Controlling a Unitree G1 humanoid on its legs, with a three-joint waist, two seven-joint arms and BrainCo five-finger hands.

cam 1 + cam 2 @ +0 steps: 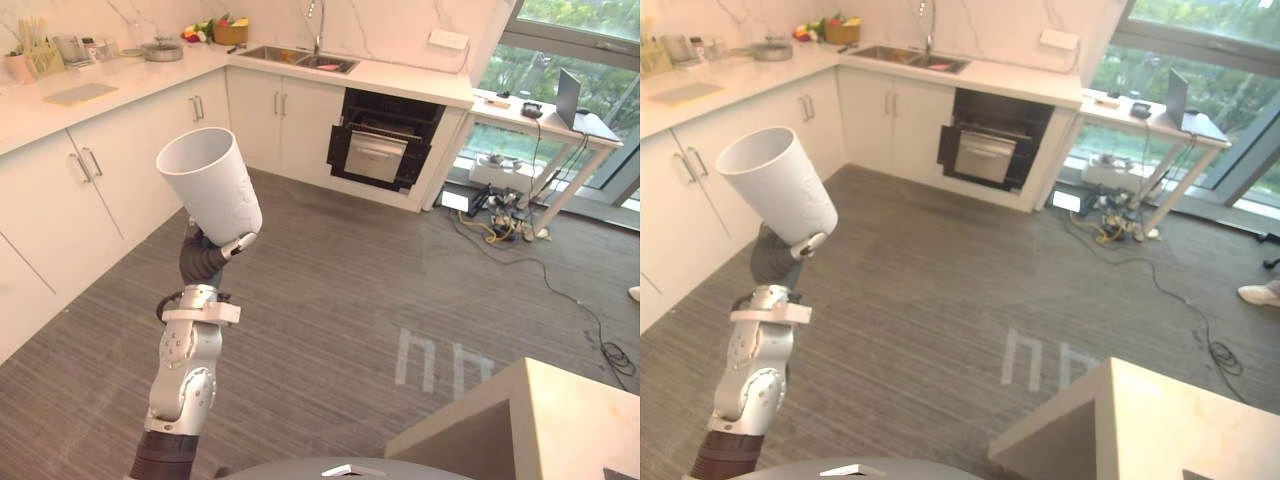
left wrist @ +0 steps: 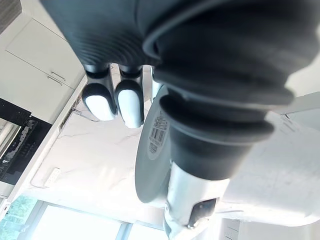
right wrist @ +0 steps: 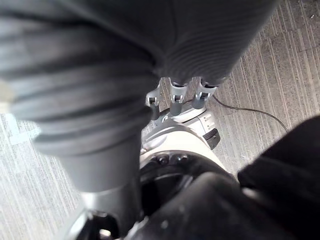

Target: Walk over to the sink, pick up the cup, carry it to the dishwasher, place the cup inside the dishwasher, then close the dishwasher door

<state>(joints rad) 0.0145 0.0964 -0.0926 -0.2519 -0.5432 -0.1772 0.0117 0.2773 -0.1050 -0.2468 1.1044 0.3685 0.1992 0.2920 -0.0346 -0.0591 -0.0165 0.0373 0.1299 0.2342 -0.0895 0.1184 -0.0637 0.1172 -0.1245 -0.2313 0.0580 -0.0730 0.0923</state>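
Note:
My left hand [image 1: 207, 256] is raised in front of me, shut on a white cup [image 1: 212, 182] that tilts with its open mouth up and to the left. In the left wrist view the fingers [image 2: 125, 100] and thumb [image 2: 192, 210] wrap round the cup [image 2: 285, 170], whose grey base faces the camera. The dishwasher [image 1: 382, 145] stands far ahead under the counter, its door hanging open. The steel sink [image 1: 296, 58] lies in the counter to its left. My right hand [image 3: 175, 95] hangs low over the floor with relaxed fingers, holding nothing.
White cabinets [image 1: 90, 190] line the left side. A desk with a laptop [image 1: 570, 100] stands at the far right, with cables [image 1: 500, 225] on the floor beneath. A beige table corner [image 1: 530, 420] sits close at the lower right. A person's shoe [image 1: 1260, 293] is at the right edge.

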